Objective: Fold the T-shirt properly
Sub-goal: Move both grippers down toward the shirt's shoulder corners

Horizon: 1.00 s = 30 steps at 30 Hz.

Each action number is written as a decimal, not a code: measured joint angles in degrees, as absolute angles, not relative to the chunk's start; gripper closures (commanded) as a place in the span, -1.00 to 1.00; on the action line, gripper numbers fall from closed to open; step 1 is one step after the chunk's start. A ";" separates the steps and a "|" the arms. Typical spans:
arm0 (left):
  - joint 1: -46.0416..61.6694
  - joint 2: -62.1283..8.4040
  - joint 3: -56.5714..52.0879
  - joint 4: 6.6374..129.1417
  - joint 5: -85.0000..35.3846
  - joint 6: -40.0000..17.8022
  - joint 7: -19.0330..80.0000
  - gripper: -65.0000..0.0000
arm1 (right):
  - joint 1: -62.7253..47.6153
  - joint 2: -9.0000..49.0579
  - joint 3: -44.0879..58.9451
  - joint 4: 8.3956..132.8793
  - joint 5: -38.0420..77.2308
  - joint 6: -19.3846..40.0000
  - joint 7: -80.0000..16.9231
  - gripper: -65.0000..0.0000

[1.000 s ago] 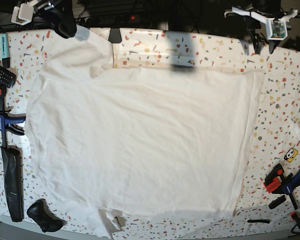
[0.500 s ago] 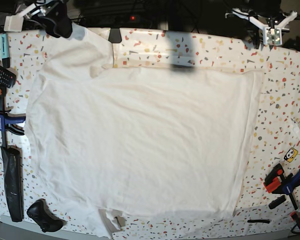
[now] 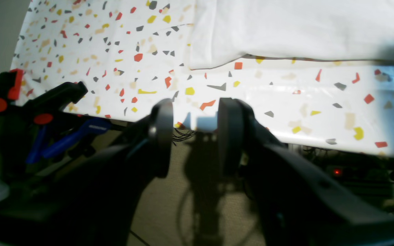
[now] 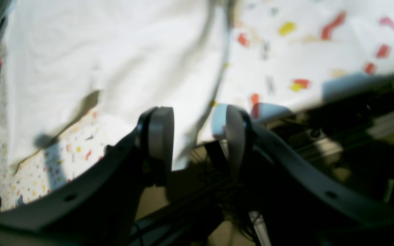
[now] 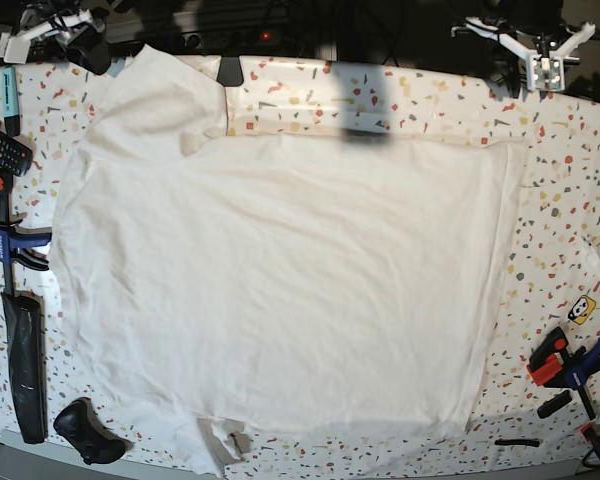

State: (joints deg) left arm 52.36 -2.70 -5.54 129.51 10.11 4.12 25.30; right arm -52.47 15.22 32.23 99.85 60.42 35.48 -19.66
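The white T-shirt (image 5: pixel 270 280) lies spread flat over most of the speckled table (image 5: pixel 570 200), one sleeve (image 5: pixel 165 95) at the far left corner. My right gripper (image 5: pixel 85 45) hovers at the far left edge just beyond that sleeve. In its wrist view it (image 4: pixel 197 143) is open and empty, with the shirt (image 4: pixel 97 68) ahead. My left gripper (image 5: pixel 515 80) hangs at the far right edge, off the cloth. Its wrist view shows it (image 3: pixel 195 136) open over the table edge, apart from the shirt's corner (image 3: pixel 286 30).
Clamps (image 5: pixel 5 240) and a remote (image 5: pixel 2 148) sit along the left edge, with a black bar (image 5: pixel 25 365) and a black lump (image 5: pixel 88 432) near the front left. More clamps (image 5: pixel 570 365) and a yellow sticker (image 5: pixel 580 310) lie at the right.
My right gripper has opened and drawn back to the left, off the cloth. The sleeve still lies flat. The left arm has barely moved.
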 measured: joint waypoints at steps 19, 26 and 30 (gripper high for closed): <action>52.36 -2.70 -5.54 129.51 10.09 4.12 25.32 0.33 | -41.15 15.38 24.18 90.43 59.94 38.20 -22.85 0.21; 52.34 -2.70 -5.54 129.51 9.34 4.14 25.54 0.66 | -41.30 15.05 23.79 90.43 59.99 37.91 -22.39 0.21; 49.21 -2.68 -5.54 129.51 9.19 4.16 25.63 0.57 | -41.30 14.96 23.79 90.43 59.99 37.91 -22.39 0.21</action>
